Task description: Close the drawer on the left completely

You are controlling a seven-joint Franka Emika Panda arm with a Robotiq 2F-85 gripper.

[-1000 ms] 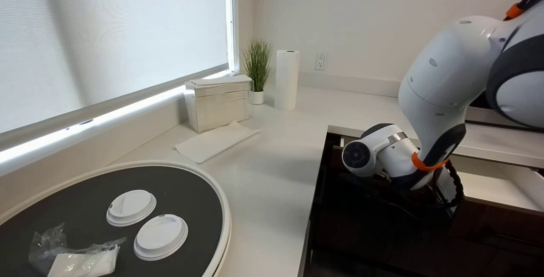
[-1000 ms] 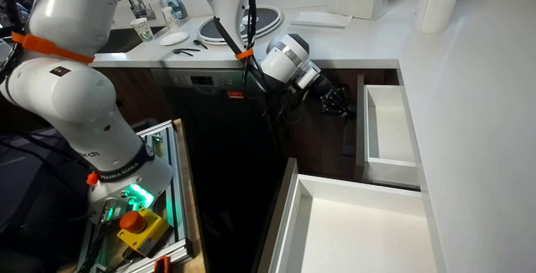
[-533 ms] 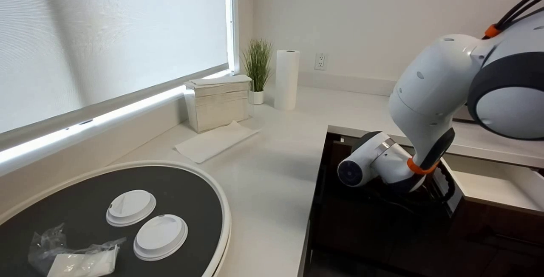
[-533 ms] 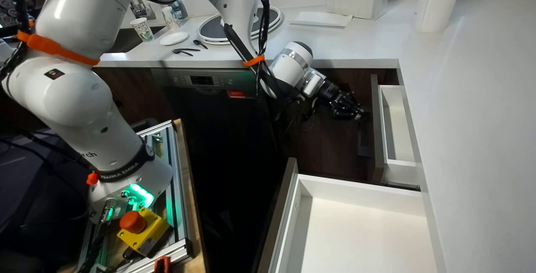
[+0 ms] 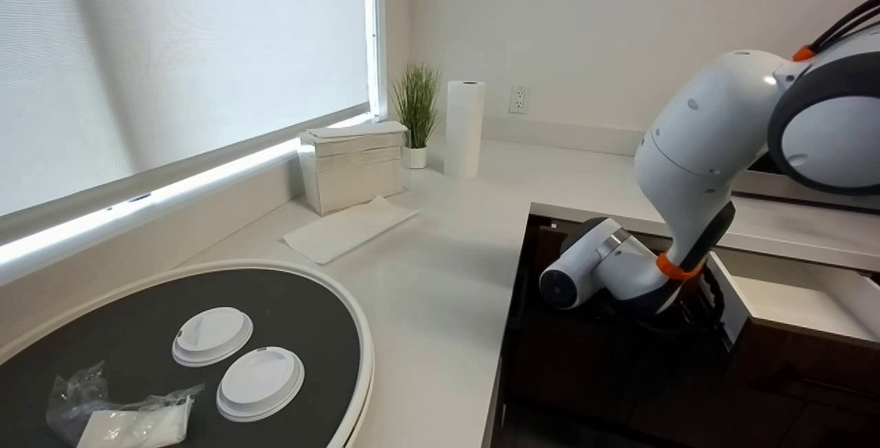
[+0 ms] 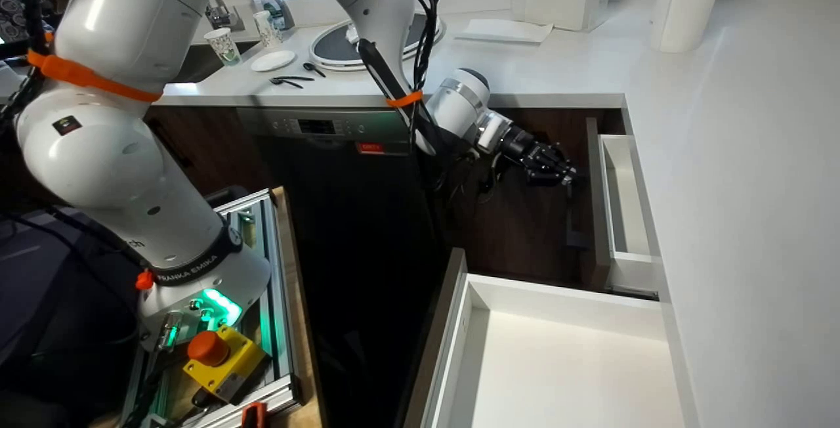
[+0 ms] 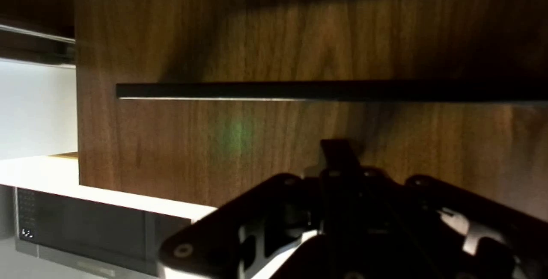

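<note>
Nearest in an exterior view, a yellow box [image 6: 230,365] with a round orange-red button sits by the base of the white robot arm [image 6: 108,159]. Opposite, a second drawer [image 6: 564,306] is pulled far out, its front jutting well beyond its neighbour's. Just past it is the left drawer [image 6: 602,211], partly open, a strip of white interior showing between its dark wooden front and the counter [image 6: 755,165]. The wrist view shows that front up close, crossed by a dark bar handle [image 7: 214,90]. The gripper [image 7: 336,146] points at the wood with its fingers together, its tip below the bar in that view; whether it touches cannot be made out. Beneath the arm is a black built-in appliance [image 6: 348,231].

Farther back on the counter, black cutlery [image 6: 298,78] lies near a flat white disc [image 6: 273,60], and two white lids [image 5: 212,334] rest on a round dark tray [image 5: 295,310]. Beyond the tray are a paper stack [image 5: 357,176], a potted grass plant [image 5: 416,104] and an upright white roll [image 5: 465,128].
</note>
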